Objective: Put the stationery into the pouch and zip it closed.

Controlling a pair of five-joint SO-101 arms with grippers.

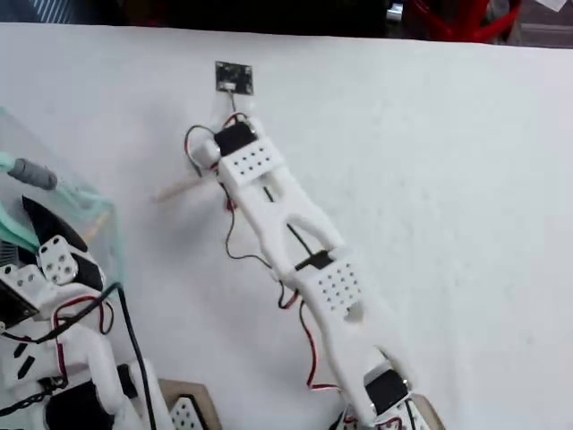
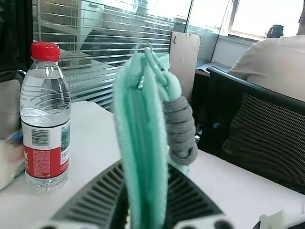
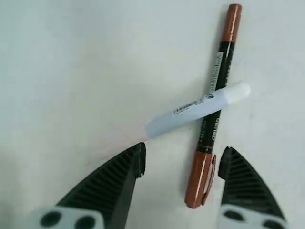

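Observation:
A brown pen (image 3: 213,109) and a white pen (image 3: 198,110) lie crossed on the white table. My right gripper (image 3: 183,155) hangs open just above them, and the brown pen's capped end lies between its fingers, close to one of them. From above, the right arm (image 1: 269,193) stretches over the table's middle, and a pen end (image 1: 175,191) pokes out from under it. The teal pouch (image 2: 140,157) with its grey cord loop (image 2: 181,129) stands upright, my left gripper (image 2: 143,193) shut on its edge. In the high view the pouch (image 1: 63,202) is at the left edge with the left gripper (image 1: 36,235).
A water bottle (image 2: 45,119) with a red cap stands on the table beside the pouch. A black mesh chair (image 2: 257,133) is beyond the table's edge. Bare white tabletop (image 1: 430,161) stretches to the right of the right arm.

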